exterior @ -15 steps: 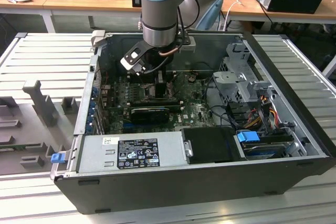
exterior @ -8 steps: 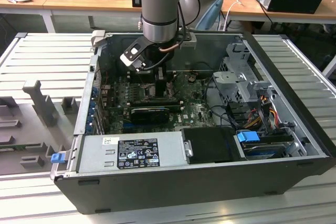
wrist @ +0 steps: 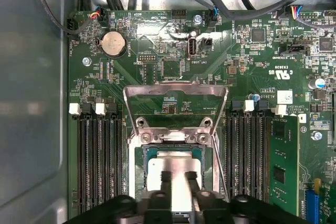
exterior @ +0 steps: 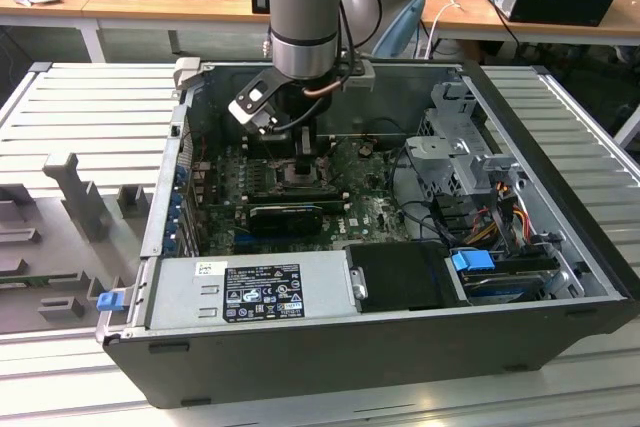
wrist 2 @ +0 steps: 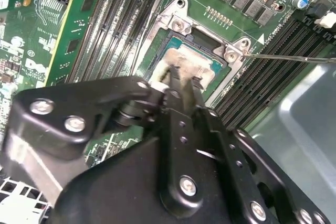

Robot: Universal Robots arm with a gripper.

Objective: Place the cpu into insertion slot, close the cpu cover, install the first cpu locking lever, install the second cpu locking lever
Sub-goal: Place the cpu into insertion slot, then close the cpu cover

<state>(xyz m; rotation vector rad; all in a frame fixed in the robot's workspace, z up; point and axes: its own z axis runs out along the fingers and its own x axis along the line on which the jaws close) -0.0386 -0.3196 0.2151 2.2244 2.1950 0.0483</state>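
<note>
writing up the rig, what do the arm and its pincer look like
The arm is a grey metal tube with pale blue at the joint, and a short brownish cable loops at its wrist. The pincer is glossy black, built of jointed links dotted with silver screw heads.

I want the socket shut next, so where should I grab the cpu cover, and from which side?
Probably the free bar of the cpu cover, opposite its hinge, from above: the frame is swung open, so that thin bar stands clear.
</note>
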